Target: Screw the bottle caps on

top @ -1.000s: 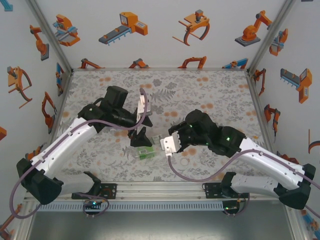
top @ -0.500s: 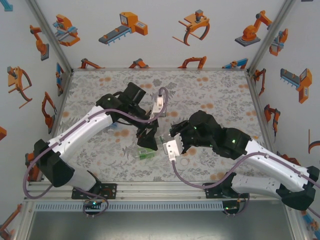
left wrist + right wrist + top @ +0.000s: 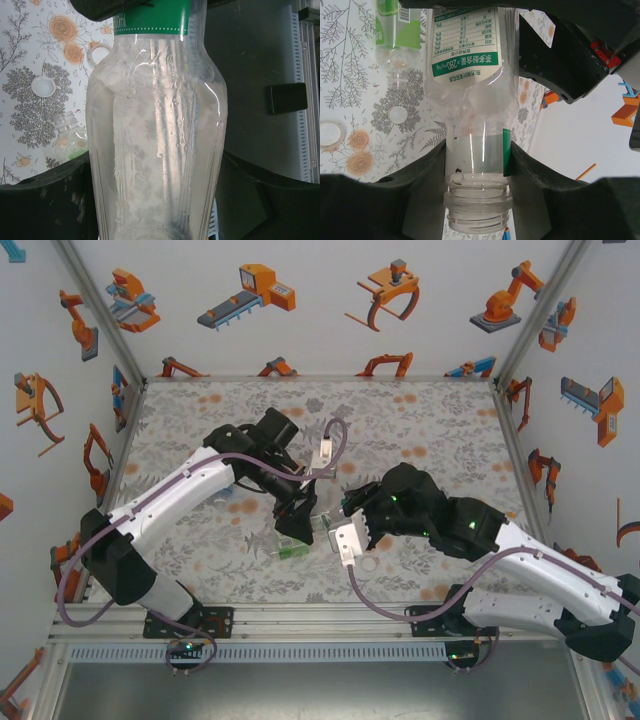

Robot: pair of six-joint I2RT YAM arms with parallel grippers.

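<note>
From overhead, both arms reached in to the middle of the floral surface (image 3: pixel 430 430), with the left end effector (image 3: pixel 297 520) and the right end effector (image 3: pixel 328 526) nearly meeting, and a second bottle (image 3: pixel 290 545) with a bright green label lying on the surface just beside them. The detail of the grips came from the wrist cameras.

The right wrist camera showed me the right end effector (image 3: pixel 477 165) clamped narrow around the neck of the green-banded bottle (image 3: pixel 470 95). The threaded mouth was bare and pointed back toward the lens, and the printed label faced up. To the left of it on that camera, the second bottle (image 3: pixel 395 30) lay uncapped. A white cap (image 3: pixel 397 115) sat near its mouth and a second white cap (image 3: pixel 327 134) lay at the left edge, both apart from the bottles.

The left wrist camera looked along the clear body of the green-banded bottle (image 3: pixel 160 125), with the left end effector (image 3: pixel 157 200) standing on either side of that body, right up against it. I could not tell whether it was gripping. A white cap (image 3: pixel 43 86) lay on the surface off to the left, but I could not tell which of the two it was.
</note>
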